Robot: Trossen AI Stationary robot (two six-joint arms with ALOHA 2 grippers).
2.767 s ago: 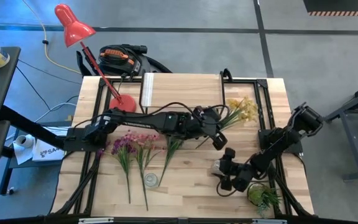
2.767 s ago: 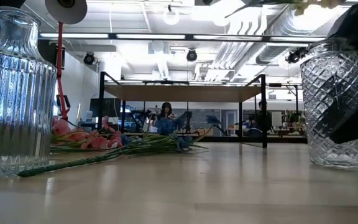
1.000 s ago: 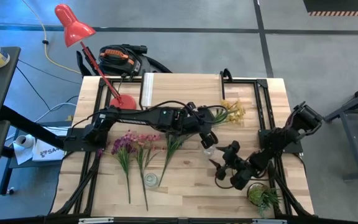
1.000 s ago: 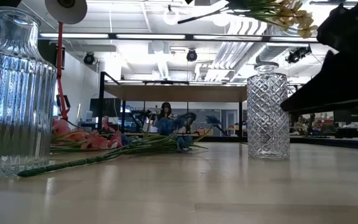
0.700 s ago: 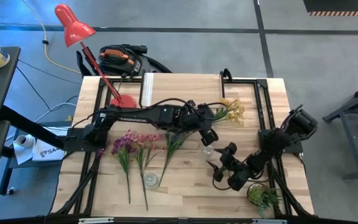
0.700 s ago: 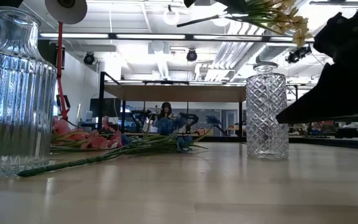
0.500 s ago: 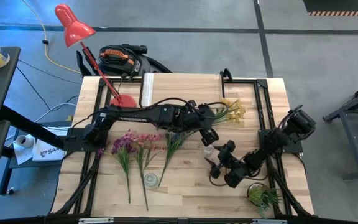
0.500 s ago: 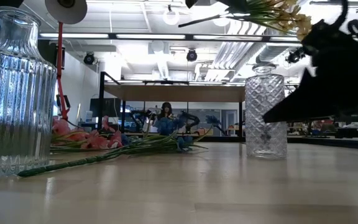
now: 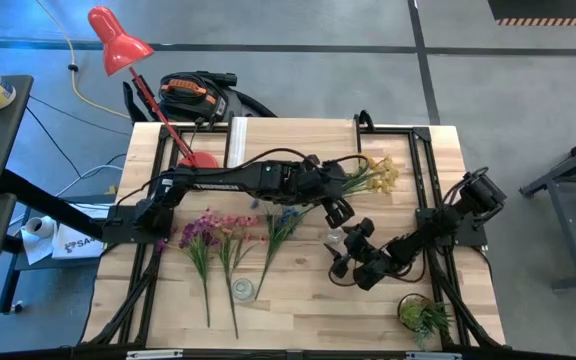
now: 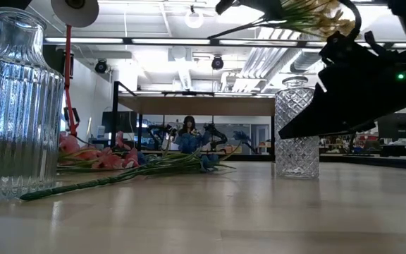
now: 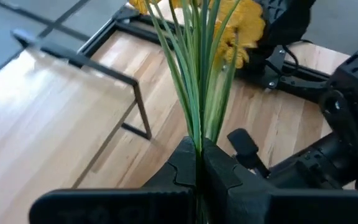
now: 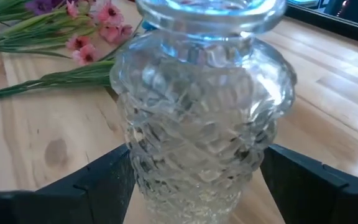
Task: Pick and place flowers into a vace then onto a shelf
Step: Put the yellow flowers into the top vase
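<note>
Above the table's middle, the left gripper point(image 11: 199, 163) is clamped on the yellow flowers' point(image 9: 381, 174) stems. The right gripper point(image 12: 194, 180) straddles the glass vase point(image 12: 204, 118), fingers point(image 12: 104, 180) apart beside it.

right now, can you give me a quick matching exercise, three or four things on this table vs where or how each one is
Things:
1. yellow flowers
2. diamond-cut vase
3. ribbed vase
4. pink flowers

States:
a. lying flat on the table
b. standing free, no gripper near it
c. between the right gripper's fingers
d. pinched in the left gripper, off the table

Pairs: 1-d, 2-c, 3-b, 4-a
</note>
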